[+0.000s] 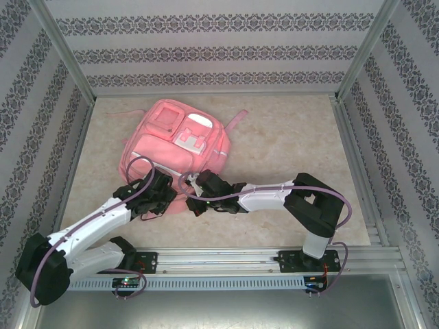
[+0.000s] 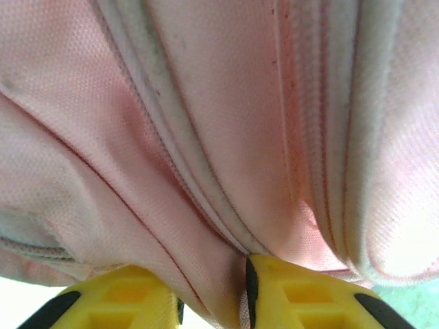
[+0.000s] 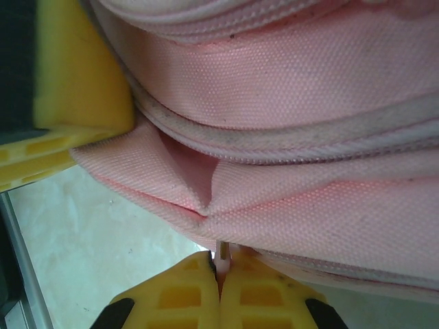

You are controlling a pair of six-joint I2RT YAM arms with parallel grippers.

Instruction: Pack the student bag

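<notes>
Pink fabric of the student bag (image 1: 175, 140) lay flat on the counter (image 1: 288, 137), near edge toward me. My left gripper (image 2: 214, 277) was closing on a fabric fold (image 2: 212, 240); my right gripper (image 3: 221, 264) was shut on a thin tab (image 3: 221, 248), probably to spread the opening.

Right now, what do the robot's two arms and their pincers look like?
Each is a white tube between chunky black joints: the left arm and the right arm. A thin purple cable loops along each. The fingers are bright yellow plastic with moulded recesses and black trim.
</notes>
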